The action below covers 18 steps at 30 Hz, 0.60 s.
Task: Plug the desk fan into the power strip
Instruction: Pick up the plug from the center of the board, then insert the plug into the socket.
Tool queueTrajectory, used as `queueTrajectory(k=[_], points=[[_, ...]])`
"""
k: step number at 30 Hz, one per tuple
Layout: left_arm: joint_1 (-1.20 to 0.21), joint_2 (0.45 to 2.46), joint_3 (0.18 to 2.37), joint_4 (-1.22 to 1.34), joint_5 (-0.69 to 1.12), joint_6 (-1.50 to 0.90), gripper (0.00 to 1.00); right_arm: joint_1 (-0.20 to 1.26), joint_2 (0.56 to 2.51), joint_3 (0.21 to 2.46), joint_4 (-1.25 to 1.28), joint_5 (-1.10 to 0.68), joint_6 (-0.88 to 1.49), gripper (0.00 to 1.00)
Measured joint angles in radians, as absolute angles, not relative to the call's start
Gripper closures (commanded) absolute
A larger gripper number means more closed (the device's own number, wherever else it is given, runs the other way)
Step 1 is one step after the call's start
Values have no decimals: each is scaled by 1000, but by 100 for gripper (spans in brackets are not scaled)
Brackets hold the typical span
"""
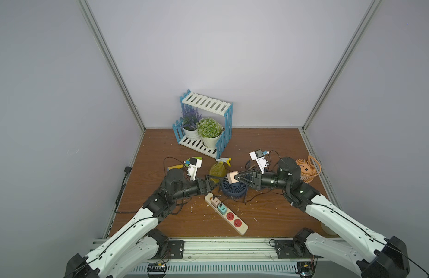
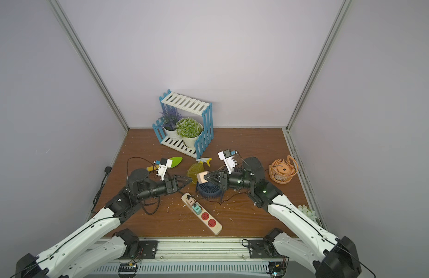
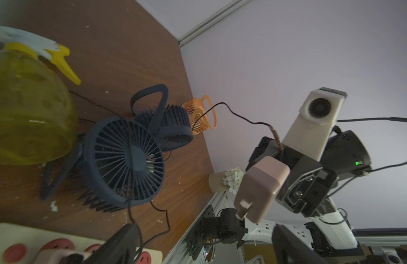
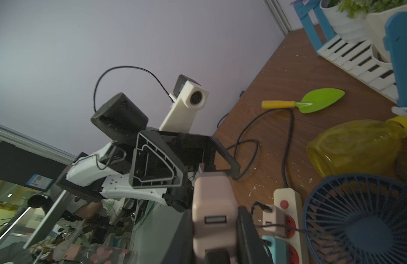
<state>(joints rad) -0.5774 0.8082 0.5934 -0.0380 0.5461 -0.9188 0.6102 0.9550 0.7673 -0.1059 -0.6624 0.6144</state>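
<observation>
Right gripper [image 1: 236, 178] clamps pink adapter [image 1: 231, 177] aloft (prongs clear for insertion); power strip [image 1: 241, 228] at six o'clock; left gripper [image 1: 219, 184] gapes.

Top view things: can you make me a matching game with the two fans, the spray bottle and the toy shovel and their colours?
Things:
1. spray bottle
2. far-right fan
3. middle fan
4. toy shovel blade

Colours:
A. dark blue
B. green
C. yellow
D. orange

Pairs: 1-C, 2-D, 3-A, 4-B
</observation>
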Motion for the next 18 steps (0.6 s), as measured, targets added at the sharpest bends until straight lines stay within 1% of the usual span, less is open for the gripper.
queueTrajectory(k=[4,9,11,13,16,18], points=[[-577,772,562,-200,487,-888,5,743,900,781,-387,-484,474,100],[-587,766,490,-309,439,-902,5,985,918,778,-618,-224,418,100],[-589,750,476,-329,424,-909,5,1088,940,778,-669,-135,409,100],[-589,736,464,-335,414,-916,7,1163,969,778,-693,-69,402,100],[-590,746,445,-328,414,-931,12,1218,1026,778,-673,5,395,100],[-590,770,432,-323,416,-941,12,1247,1087,781,-645,55,387,100]])
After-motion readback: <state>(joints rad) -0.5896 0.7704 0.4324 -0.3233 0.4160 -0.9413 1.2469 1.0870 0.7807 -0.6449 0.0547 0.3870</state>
